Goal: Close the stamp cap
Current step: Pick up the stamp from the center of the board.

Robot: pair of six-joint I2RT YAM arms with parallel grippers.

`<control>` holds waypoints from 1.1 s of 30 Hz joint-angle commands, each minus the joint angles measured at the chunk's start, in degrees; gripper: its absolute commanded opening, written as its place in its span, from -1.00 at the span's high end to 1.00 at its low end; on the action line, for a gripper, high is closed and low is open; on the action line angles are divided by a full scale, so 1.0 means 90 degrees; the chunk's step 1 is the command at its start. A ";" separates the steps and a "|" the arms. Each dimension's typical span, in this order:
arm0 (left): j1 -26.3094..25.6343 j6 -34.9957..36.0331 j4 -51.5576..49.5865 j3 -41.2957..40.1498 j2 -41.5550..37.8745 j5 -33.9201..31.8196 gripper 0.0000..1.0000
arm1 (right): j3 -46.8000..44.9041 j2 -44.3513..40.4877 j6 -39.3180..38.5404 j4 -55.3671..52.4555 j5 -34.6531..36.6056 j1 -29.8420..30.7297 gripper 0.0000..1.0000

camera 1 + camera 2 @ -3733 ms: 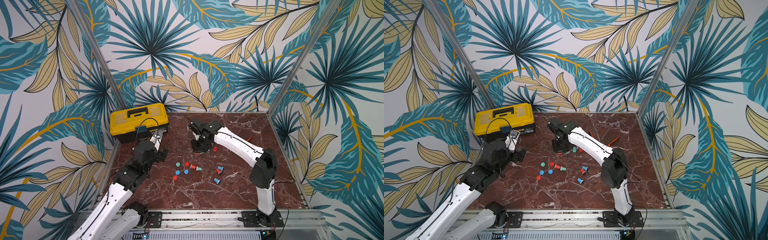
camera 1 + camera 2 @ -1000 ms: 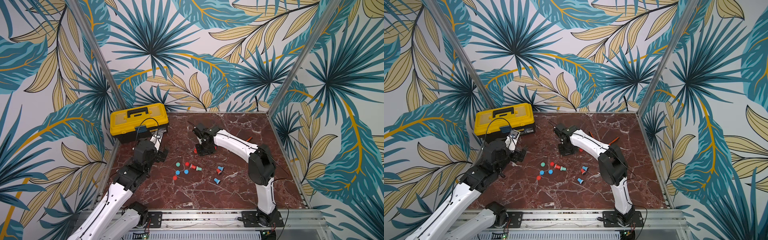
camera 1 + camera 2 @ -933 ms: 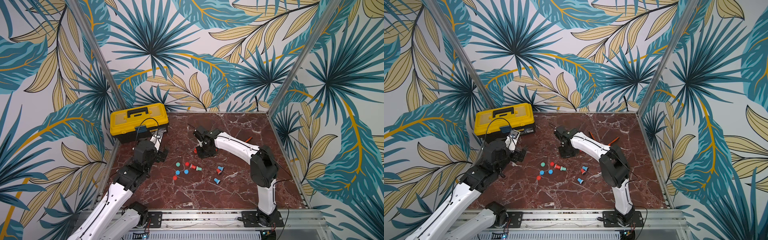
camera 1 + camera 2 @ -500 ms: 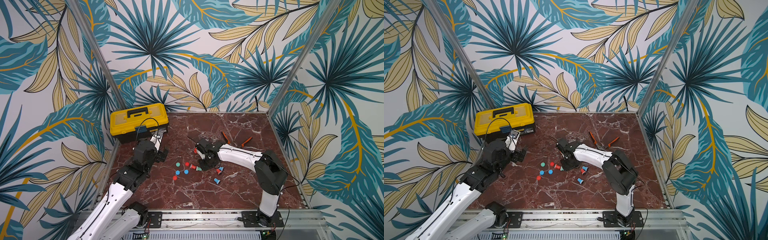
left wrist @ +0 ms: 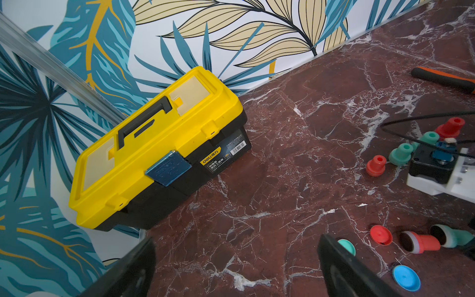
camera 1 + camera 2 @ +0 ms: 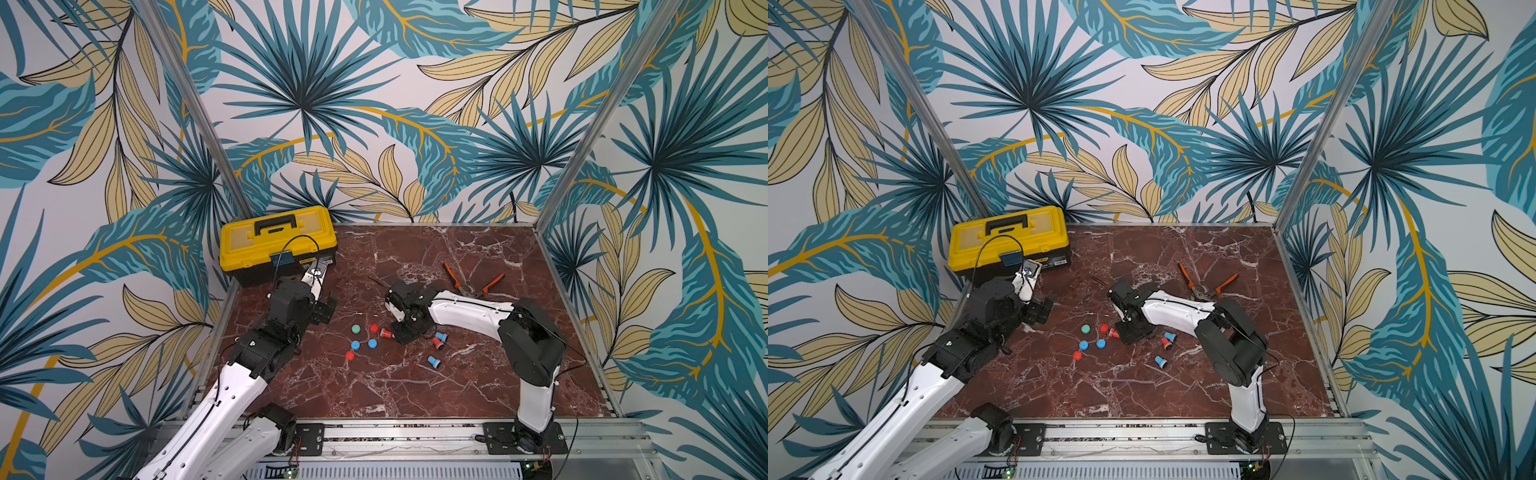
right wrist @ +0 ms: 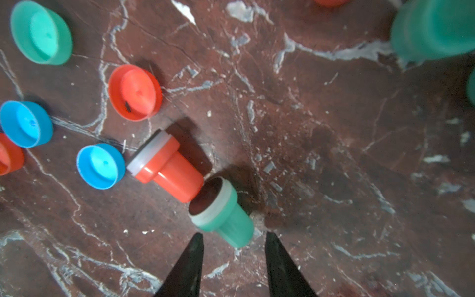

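A green stamp (image 7: 223, 213) lies on its side, uncapped, on the marble table, its open end touching a red stamp (image 7: 167, 167) that also lies flat. My right gripper (image 7: 232, 239) hangs low just behind the green stamp's handle, jaws open and holding nothing. Loose caps lie beside them: a green cap (image 7: 41, 33), a red cap (image 7: 135, 92) and two blue caps (image 7: 100, 165). In a top view the right gripper (image 6: 409, 332) covers the green stamp. My left gripper (image 6: 322, 309) hovers open near the toolbox.
A yellow toolbox (image 6: 277, 243) stands at the back left. Orange-handled pliers (image 6: 471, 286) lie behind the right arm. Three uncapped stamps (image 6: 441, 336) lie on their sides right of the gripper, and more stand behind the right wrist (image 5: 401, 153). Patterned walls close three sides.
My right arm has swung from the back of the table forward and down to the lying stamps, and its jaws have spread apart. The left arm has not moved.
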 commanded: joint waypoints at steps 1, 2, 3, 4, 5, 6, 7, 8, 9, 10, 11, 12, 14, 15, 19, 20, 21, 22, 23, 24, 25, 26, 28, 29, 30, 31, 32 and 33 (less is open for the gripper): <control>0.0046 0.0061 0.0049 -0.0005 0.0015 -0.0054 -0.99 | 0.0128 0.0187 -0.0158 0.0004 0.0000 0.0018 0.15; 0.0041 0.0066 0.0046 -0.0003 0.0014 -0.0054 -0.99 | 0.0158 0.0209 -0.0181 0.0004 0.0013 0.0018 0.15; 0.0046 0.0057 0.0051 -0.0005 0.0017 -0.0054 -0.99 | 0.0185 0.0231 -0.0187 0.0004 0.0015 0.0018 0.15; 0.0044 0.0059 0.0046 -0.0005 0.0022 -0.0054 -0.99 | 0.0228 0.0265 -0.0202 0.0000 0.0024 0.0018 0.16; 0.0044 0.0056 0.0046 -0.0005 0.0027 -0.0054 -0.99 | 0.0276 0.0290 -0.0221 -0.0024 0.0039 0.0018 0.16; 0.0041 0.0052 0.0048 -0.0005 0.0033 -0.0054 -0.99 | 0.0314 0.0311 -0.0237 -0.0040 0.0051 0.0018 0.16; 0.0047 0.0059 0.0046 -0.0005 0.0043 -0.0045 -0.99 | 0.0350 0.0342 -0.0247 -0.0042 0.0063 0.0018 0.16; 0.0039 0.0056 0.0046 -0.0005 0.0044 -0.0045 -0.99 | 0.0385 0.0365 -0.0268 -0.0063 0.0064 0.0018 0.17; 0.0038 0.0055 0.0046 -0.0004 0.0055 -0.0040 -0.99 | 0.0418 0.0387 -0.0280 -0.0072 0.0072 0.0018 0.17; 0.0038 0.0053 0.0048 0.0001 0.0065 -0.0045 -0.99 | 0.0435 0.0412 -0.0279 -0.0074 0.0090 0.0018 0.18; 0.0040 0.0052 0.0046 -0.0004 0.0073 -0.0042 -0.99 | 0.0468 0.0429 -0.0286 -0.0097 0.0101 0.0018 0.18; 0.0039 0.0051 0.0046 0.0004 0.0081 -0.0035 -0.99 | 0.0492 0.0448 -0.0298 -0.0123 0.0103 0.0018 0.19; 0.0043 0.0051 0.0052 0.0005 0.0092 -0.0025 -0.99 | 0.0503 0.0495 -0.0300 -0.0152 0.0103 0.0018 0.24; 0.0039 0.0051 0.0046 0.0005 0.0097 -0.0025 -0.99 | 0.0498 0.0502 -0.0302 -0.0143 0.0084 0.0018 0.25; 0.0046 0.0059 0.0047 0.0000 0.0122 -0.0013 -0.99 | 0.0473 0.0552 -0.0301 -0.0133 0.0055 0.0018 0.31; 0.0044 0.0055 0.0046 0.0005 0.0123 -0.0015 -0.99 | 0.0464 0.0559 -0.0295 -0.0124 0.0061 0.0018 0.32; 0.0041 0.0056 0.0050 0.0005 0.0131 -0.0013 -0.99 | 0.0448 0.0565 -0.0291 -0.0104 0.0062 0.0018 0.33; 0.0046 0.0052 0.0048 0.0005 0.0132 -0.0015 -0.99 | 0.0437 0.0573 -0.0286 -0.0084 0.0068 0.0018 0.35; 0.0041 0.0060 0.0050 0.0005 0.0132 -0.0025 -0.99 | 0.0425 0.0575 -0.0274 -0.0077 0.0073 0.0018 0.37; 0.0043 0.0063 0.0047 0.0005 0.0135 -0.0025 -0.99 | 0.0420 0.0583 -0.0263 -0.0065 0.0082 0.0018 0.38; 0.0046 0.0055 0.0048 0.0005 0.0140 -0.0019 -0.99 | 0.0415 0.0586 -0.0262 -0.0056 0.0083 0.0018 0.41; 0.0038 0.0062 0.0047 0.0005 0.0135 -0.0022 -0.99 | 0.0416 0.0587 -0.0240 -0.0041 0.0092 0.0018 0.43; 0.0047 0.0063 0.0046 0.0005 0.0148 -0.0015 -0.99 | 0.0406 0.0587 -0.0231 -0.0026 0.0093 0.0018 0.47; 0.0039 0.0068 0.0046 0.0005 0.0148 -0.0013 -0.99 | 0.0398 0.0585 -0.0218 -0.0021 0.0091 0.0018 0.50; 0.0041 0.0067 0.0050 0.0005 0.0150 -0.0015 -0.99 | 0.0388 0.0567 -0.0218 -0.0007 0.0099 0.0018 0.53; 0.0045 0.0061 0.0046 0.0005 0.0161 -0.0010 -0.99 | 0.0366 0.0546 -0.0210 0.0004 0.0117 0.0018 0.56; 0.0041 0.0067 0.0048 0.0005 0.0158 -0.0006 -0.99 | 0.0352 0.0523 -0.0201 0.0013 0.0129 0.0018 0.57; 0.0045 0.0061 0.0046 0.0005 0.0161 0.0009 -0.99 | 0.0333 0.0488 -0.0193 0.0023 0.0149 0.0018 0.60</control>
